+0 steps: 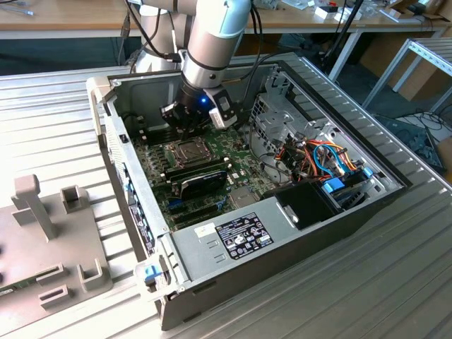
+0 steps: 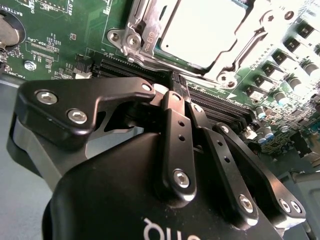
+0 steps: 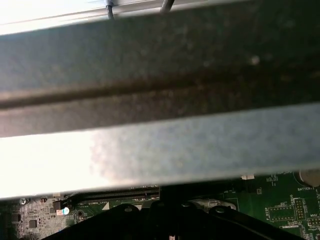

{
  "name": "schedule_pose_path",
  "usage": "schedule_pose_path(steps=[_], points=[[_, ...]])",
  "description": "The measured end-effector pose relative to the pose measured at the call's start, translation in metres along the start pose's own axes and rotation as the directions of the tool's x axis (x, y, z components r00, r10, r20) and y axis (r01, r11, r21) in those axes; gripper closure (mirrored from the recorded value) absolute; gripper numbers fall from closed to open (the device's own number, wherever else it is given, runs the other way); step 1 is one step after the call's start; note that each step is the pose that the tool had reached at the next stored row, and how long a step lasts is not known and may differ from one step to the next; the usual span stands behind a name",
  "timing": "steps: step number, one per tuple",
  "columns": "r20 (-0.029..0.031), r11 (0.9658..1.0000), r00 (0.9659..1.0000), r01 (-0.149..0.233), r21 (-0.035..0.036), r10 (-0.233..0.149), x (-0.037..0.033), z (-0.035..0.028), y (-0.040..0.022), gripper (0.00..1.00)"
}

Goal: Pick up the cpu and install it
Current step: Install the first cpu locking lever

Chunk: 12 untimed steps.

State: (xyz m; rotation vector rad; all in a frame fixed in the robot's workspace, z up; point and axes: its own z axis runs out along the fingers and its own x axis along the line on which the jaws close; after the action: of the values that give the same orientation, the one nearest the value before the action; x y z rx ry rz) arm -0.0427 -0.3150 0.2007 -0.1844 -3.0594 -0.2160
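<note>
The cpu (image 2: 200,30) is a flat, pale silver-grey square lying in the motherboard socket, with the shiny metal retention frame (image 2: 145,37) around it. My gripper (image 2: 176,82) hovers just beside the socket's edge with its black fingers (image 2: 172,125) pressed together and nothing visible between them. In the exterior view the gripper (image 1: 185,131) hangs inside the open computer case, directly over the far edge of the socket (image 1: 185,151). The first wrist view has the gripper's dark body (image 3: 167,217) in front of the green board.
The black card (image 1: 201,180) and memory slots lie just nearer than the socket. Drive cage and coloured cables (image 1: 321,159) sit at the exterior view's right. A grey case wall (image 3: 160,100) is close to the wrist. A grey fixture (image 1: 42,240) stands outside the case.
</note>
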Motion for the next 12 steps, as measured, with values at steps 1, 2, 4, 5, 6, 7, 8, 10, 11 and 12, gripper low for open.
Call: schedule_pose_path(steps=[1, 2, 4, 5, 6, 7, 8, 10, 11, 12], points=[[0.0001, 1.0000, 1.0000, 0.000, -0.0001, 0.000, 0.0000, -0.0004, 0.0000, 0.89], [0.0002, 1.0000, 1.0000, 0.000, -0.0003, 0.000, 0.0001, -0.0009, 0.0001, 0.89], [0.0000, 1.0000, 1.0000, 0.000, 0.0002, 0.000, 0.0002, -0.0026, 0.0003, 0.89], [0.0000, 1.0000, 1.0000, 0.000, 0.0001, 0.000, 0.0003, -0.0037, 0.0005, 0.89], [0.0000, 1.0000, 1.0000, 0.000, 0.0002, 0.000, 0.0004, -0.0048, 0.0006, 0.89], [0.0000, 1.0000, 1.0000, 0.000, 0.0003, 0.000, 0.0006, -0.0070, 0.0009, 0.89], [0.0000, 1.0000, 1.0000, 0.000, 0.0003, 0.000, 0.0008, -0.0089, 0.0011, 0.89], [-0.0001, 1.0000, 1.0000, 0.000, 0.0005, 0.000, 0.0010, -0.0122, 0.0016, 0.89], [0.0000, 1.0000, 1.0000, 0.000, 0.0008, 0.000, 0.0012, -0.0145, 0.0019, 0.89], [0.0000, 1.0000, 1.0000, 0.000, 0.0009, 0.000, 0.0013, -0.0159, 0.0021, 0.89]])
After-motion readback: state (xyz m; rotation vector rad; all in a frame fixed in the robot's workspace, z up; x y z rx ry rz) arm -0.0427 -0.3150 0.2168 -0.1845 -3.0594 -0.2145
